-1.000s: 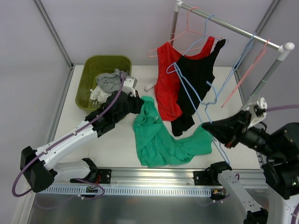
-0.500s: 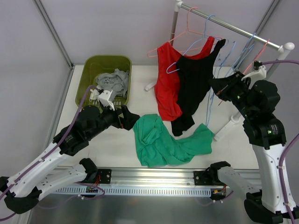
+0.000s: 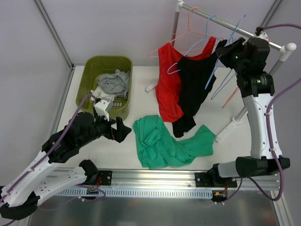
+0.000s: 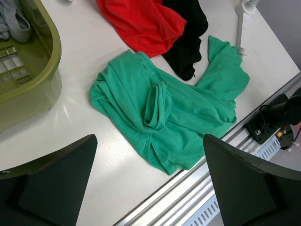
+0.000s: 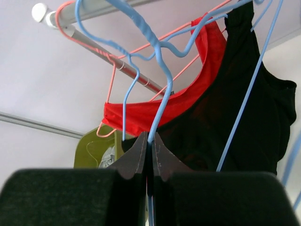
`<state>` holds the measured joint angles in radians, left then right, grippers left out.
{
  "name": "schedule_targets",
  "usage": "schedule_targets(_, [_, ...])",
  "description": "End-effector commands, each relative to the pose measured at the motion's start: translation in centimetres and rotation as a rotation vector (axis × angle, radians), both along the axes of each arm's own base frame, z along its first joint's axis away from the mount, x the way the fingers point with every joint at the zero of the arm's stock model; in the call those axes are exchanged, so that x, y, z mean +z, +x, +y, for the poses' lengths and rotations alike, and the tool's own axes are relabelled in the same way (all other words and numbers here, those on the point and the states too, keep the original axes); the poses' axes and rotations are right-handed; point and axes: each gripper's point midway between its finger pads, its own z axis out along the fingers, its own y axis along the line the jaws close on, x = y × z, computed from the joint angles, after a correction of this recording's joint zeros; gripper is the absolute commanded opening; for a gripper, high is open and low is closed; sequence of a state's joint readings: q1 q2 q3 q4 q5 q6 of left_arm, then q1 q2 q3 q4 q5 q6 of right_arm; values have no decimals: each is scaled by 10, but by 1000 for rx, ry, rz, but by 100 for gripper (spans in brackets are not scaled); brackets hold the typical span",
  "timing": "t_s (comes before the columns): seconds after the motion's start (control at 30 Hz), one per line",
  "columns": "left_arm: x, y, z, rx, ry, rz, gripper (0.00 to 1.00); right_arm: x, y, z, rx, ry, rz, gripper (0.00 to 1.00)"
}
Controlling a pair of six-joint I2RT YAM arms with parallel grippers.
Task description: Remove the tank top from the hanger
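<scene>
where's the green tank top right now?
Top view: the green tank top lies crumpled on the table near its front edge, right of the olive basket, just below the hanging red top and black top.

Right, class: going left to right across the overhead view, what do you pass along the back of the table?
Olive basket → red tank top → black tank top → right gripper, shut on a blue hanger.

A robotics lab: bare grey walls (image 3: pixel 117 28), white table (image 3: pixel 123 151), arms (image 3: pixel 56 148) on aluminium rail (image 3: pixel 155 181).
</scene>
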<state>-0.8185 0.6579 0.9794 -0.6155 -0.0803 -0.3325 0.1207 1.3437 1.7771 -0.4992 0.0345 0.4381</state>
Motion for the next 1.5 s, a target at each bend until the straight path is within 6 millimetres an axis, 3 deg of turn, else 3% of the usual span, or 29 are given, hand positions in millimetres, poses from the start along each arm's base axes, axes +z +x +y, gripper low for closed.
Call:
schedule_targets(0.0, [-14, -9, 6, -35, 37, -2, 99, 42, 10, 2, 37, 35, -106, 0])
schedule_targets(0.2, [-16, -20, 7, -73, 9, -8, 99, 24, 40, -6, 27, 25, -59, 0])
schedule_targets(0.37, [-17, -21, 6, -76, 4, -1, 99, -18, 49, -8, 22, 51, 25, 0])
schedule_targets(0.7, [-18, -19, 5, -74, 10, 8, 99, -56, 45, -7, 25, 87, 64, 0])
schedule_targets(0.97, [-19, -17, 2, -64, 9, 28, 99, -59, 39, -4, 43, 111, 46, 2])
schedule_targets(1.0, [-19, -15, 1, -59, 11, 32, 99, -56, 38, -3, 46, 113, 39, 11])
schedule_targets(1.07, [-18, -14, -1, -54, 8, 40, 99, -50, 32, -4, 46, 113, 23, 19])
schedule_targets(1.17, [-16, -11, -2, -38, 5, 47, 99, -41, 24, -5, 46, 119, 0, 38])
schedule_targets(1.2, [-15, -8, -2, -25, 3, 47, 98, -38, 21, -6, 47, 119, -7, 49])
schedule_targets(1.47, [-29, 8, -10, 25, 40, 91, 99, -13, -10, -6, 90, 110, -71, 79])
